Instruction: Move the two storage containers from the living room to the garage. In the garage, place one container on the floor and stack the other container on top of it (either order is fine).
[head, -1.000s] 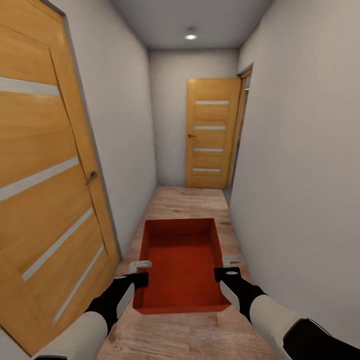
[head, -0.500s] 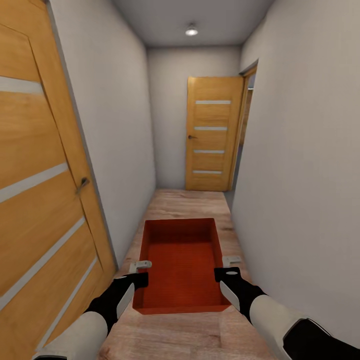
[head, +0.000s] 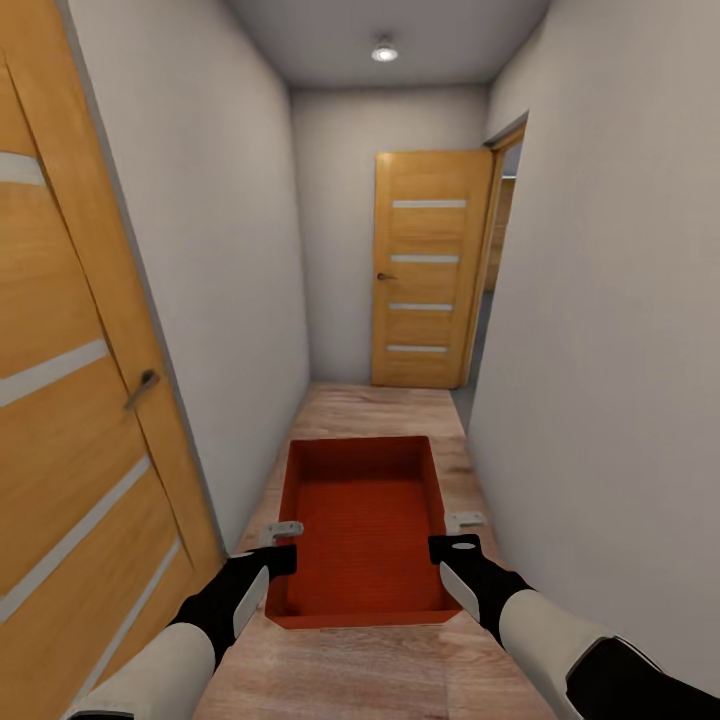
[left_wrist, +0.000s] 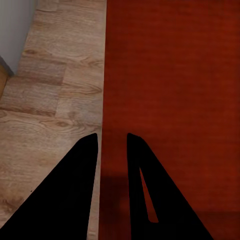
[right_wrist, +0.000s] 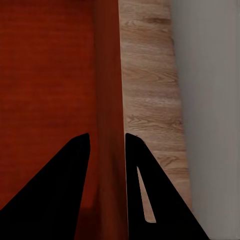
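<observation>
Fingers of L gripper (left_wrist: 112, 137) & R gripper (right_wrist: 107, 136) clamped on storage container (head: 362, 520) side walls, mid-hallway.

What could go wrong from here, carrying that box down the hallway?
1. The storage container hangs only on thin side walls pinched by the left tool and right tool; a jolt could slip one wall free.
2. The right wall sits close beside the box; drifting could clip it.
3. The closed door's handle juts out on the left side near that arm.
</observation>
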